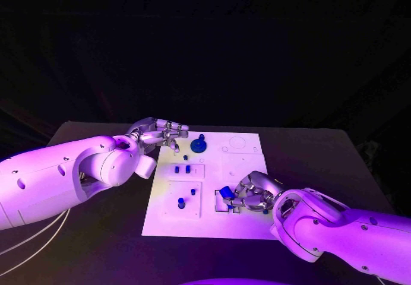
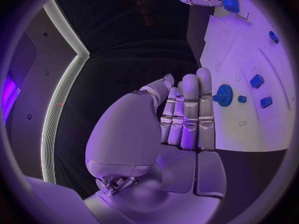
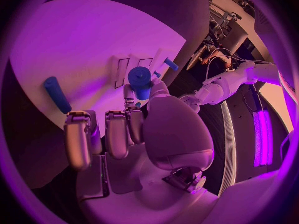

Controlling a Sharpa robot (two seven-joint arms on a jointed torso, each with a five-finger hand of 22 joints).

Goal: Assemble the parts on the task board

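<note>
The task board lies flat in the middle of the table, w/ several small blue parts on it: a round gear-like part near the far edge, two short pegs in a recess, and one more peg closer to the robot. The right hand is over the near-right area of the board and pinches a blue cylinder part between thumb and a finger; the other fingers are curled loosely beside it. Another blue peg lies loose on the board near this hand. The left hand hovers at the far-left corner of the board, fingers straight and close together, holding nothing. I judge the parts are light, stiff plastic, prob. smooth and a bit slippery, so a small pinch at the sides of the cylinder, approx. mid-height, should be enough. They look not fragile, but easy to tilt or drop if the grip is off-centre.
</note>
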